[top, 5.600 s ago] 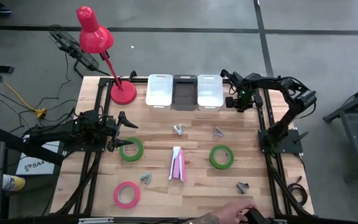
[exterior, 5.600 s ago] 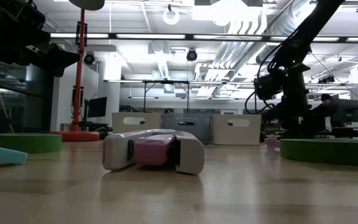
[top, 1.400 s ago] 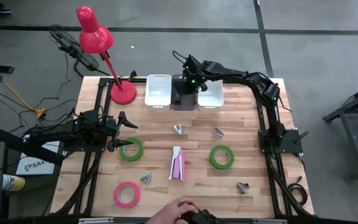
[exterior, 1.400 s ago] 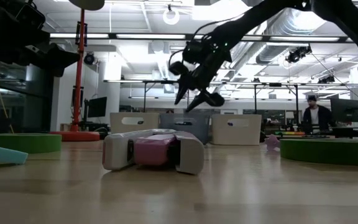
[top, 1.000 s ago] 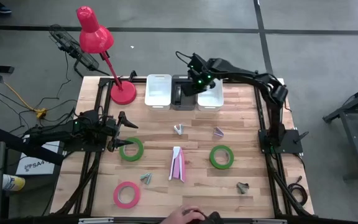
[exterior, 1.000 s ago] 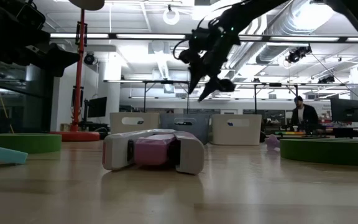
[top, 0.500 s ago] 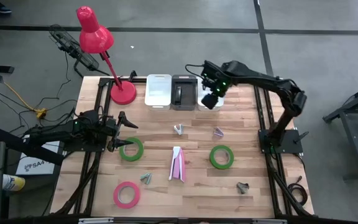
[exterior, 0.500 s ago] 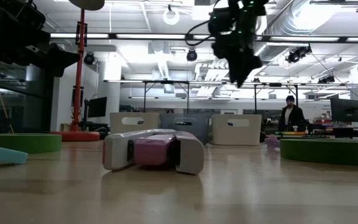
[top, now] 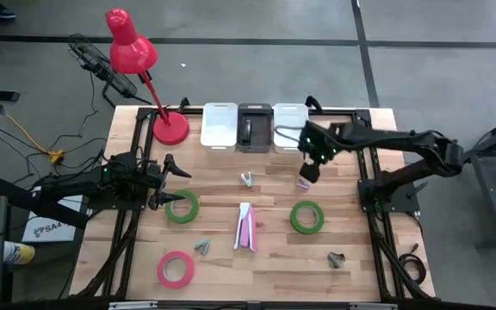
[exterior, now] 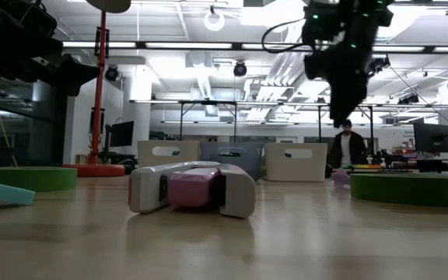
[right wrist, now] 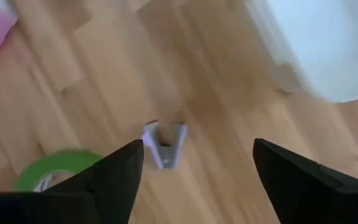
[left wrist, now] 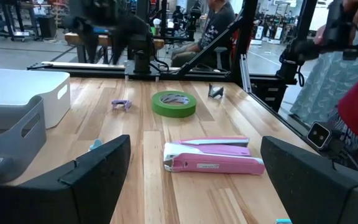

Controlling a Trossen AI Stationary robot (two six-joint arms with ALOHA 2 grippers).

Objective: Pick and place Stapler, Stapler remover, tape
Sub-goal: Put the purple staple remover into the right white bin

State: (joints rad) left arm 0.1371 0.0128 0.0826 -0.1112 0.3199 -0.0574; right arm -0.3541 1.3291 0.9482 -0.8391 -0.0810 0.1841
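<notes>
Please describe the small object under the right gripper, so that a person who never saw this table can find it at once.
Start at the three bins at the table's far edge, with the white right bin. Just in front of it, under the open right gripper, lies a small lilac staple remover. Unlike the green tape roll beside it, it is tiny and claw-shaped.

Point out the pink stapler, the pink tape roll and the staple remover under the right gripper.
pink stapler [top: 245, 226], high view, mid-body.
pink tape roll [top: 175, 269], high view, ring band.
staple remover [right wrist: 165, 142], right wrist view, centre.
</notes>
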